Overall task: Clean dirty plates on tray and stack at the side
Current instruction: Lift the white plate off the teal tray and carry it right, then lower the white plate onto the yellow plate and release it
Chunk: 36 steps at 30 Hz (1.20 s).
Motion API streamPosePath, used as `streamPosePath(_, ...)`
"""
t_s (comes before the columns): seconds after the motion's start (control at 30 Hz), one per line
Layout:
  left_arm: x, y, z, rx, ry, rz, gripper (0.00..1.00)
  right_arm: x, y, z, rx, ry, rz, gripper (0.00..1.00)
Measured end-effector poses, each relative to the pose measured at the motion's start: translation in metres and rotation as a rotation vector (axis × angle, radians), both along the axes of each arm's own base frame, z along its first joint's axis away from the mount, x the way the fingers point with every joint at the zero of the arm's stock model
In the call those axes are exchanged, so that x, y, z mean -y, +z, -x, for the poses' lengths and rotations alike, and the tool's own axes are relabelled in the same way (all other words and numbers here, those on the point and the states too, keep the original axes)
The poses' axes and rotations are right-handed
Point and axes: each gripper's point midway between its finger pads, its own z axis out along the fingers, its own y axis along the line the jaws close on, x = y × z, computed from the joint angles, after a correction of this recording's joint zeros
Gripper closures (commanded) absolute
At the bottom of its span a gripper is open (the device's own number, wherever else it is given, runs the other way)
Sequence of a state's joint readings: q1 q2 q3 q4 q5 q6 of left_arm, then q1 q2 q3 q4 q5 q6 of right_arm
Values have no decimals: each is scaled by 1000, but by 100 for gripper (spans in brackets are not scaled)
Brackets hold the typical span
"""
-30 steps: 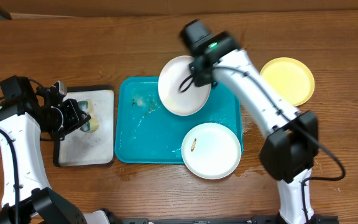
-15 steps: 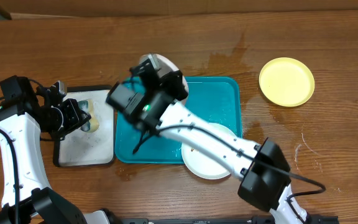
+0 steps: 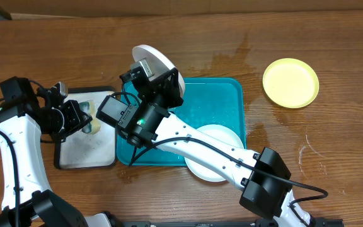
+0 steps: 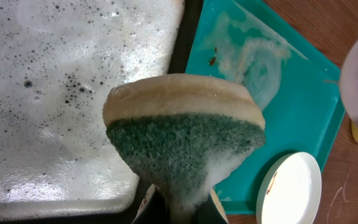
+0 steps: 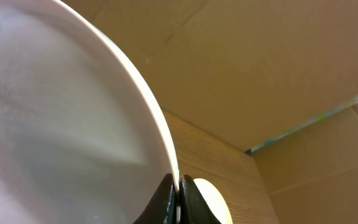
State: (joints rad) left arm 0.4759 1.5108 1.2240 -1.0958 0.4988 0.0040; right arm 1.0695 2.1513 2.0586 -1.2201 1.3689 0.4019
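On the counter, the yellow plate sits apart from the teal tray, where one white plate lies. Above the tray's far left corner the right jaws clamp a second white plate, tilted, by its rim. Stacking seems the step in hand: the left jaws, pinching a foamy sponge, stay still while the right jaws must next carry the plate toward the yellow one.

My arms are white shells with black joints and cables; a green light glows near my black right gripper.
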Motion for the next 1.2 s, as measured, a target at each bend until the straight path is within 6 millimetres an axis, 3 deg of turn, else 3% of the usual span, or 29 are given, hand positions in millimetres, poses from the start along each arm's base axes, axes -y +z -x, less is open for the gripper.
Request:
streamPosePath(0.37,0,0,0,-1,0,0,96,-3,-7,-4,0,-8,-108,96)
streamPosePath(0.57,1,0,1,-3,0,3,96,-3,-61,-21,-296,13,-325,96)
streamPosePath(0.8,1,0,1,-2,-1,4,96,26,-113,-57,-705,12,-690,96)
streamPosePath(0.9,1,0,1,-2,-1,5,96,52,-121,-72,-837,8,-861,96)
streamPosePath(0.97,1,0,1,-2,-1,5,96,82,-122,-85,-879,-23,-960,96)
streamPosePath(1.07,1,0,1,-2,-1,4,96,143,-123,-103,-889,-110,-1068,96)
streamPosePath(1.2,0,0,0,2,-1,2,96,243,-127,-114,-853,-276,-1158,96)
